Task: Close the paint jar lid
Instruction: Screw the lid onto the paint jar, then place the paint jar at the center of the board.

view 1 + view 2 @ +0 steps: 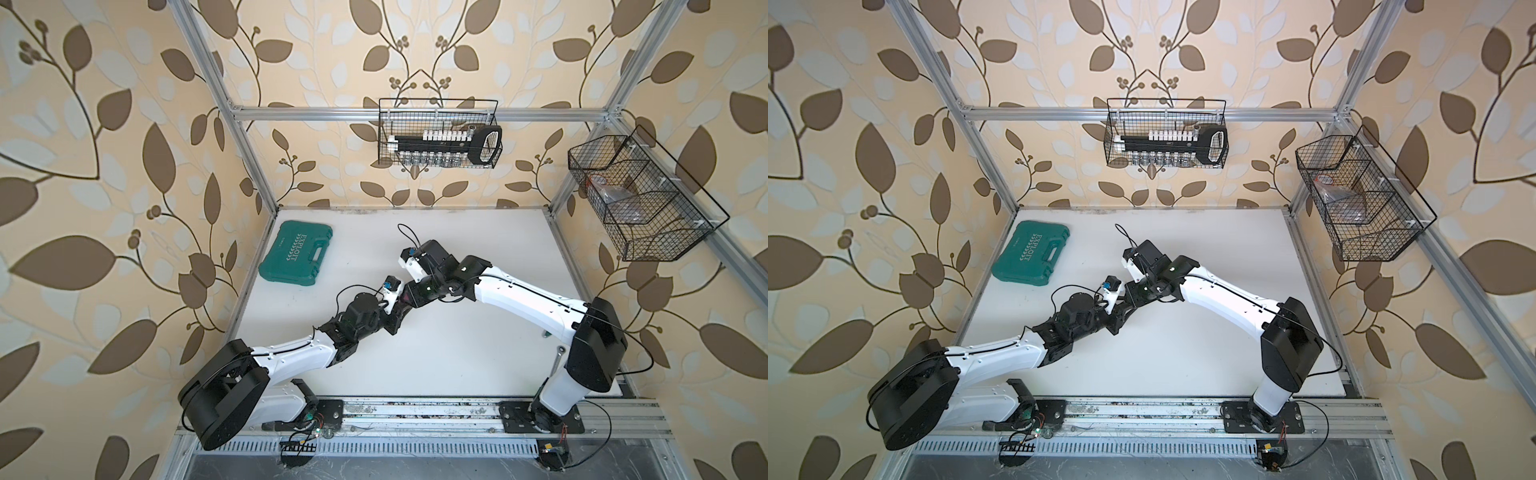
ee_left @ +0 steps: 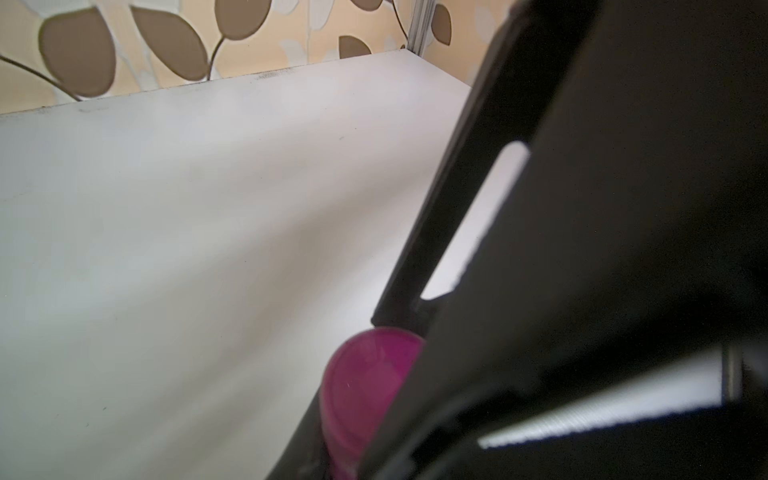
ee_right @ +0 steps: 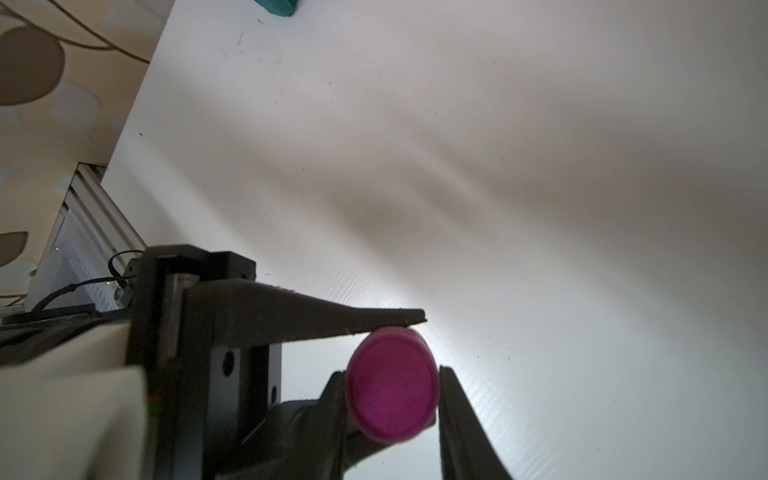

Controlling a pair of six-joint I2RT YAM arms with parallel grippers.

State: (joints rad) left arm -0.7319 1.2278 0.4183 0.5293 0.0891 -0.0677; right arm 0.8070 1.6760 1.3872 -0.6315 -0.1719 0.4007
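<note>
**Lid closing, late stage.** The two arms meet over the middle of the table [image 1: 457, 340]. The left gripper [image 1: 402, 301] is clamped on the jar [image 2: 349, 399] and appears to hold it clear of the surface. In the right wrist view, one of its fingers [image 3: 332, 309] lies against the jar's side. The lid [image 3: 392, 384] sits across the jar's mouth, its flat face toward the right wrist camera. The right gripper [image 3: 392, 399] has a finger close on either side of the lid's rim; whether they press on it or stand just off it cannot be told. Judged from this, placing the lid is done. What is left is any last tightening, letting go of the lid, and perhaps setting the jar down. How firmly the lid is seated does not show. The table is white, matt and lightly scuffed. A green case [image 1: 296, 253] lies shut near its far left corner, well apart from the grippers. An aluminium frame [image 1: 415, 113] encloses the cell, with leaf-patterned wallpaper behind. A wire basket [image 1: 438, 101] holding a socket rack [image 1: 440, 143] hangs from the back rail, and a second basket [image 1: 665, 249] hangs on the right-hand wall.
</note>
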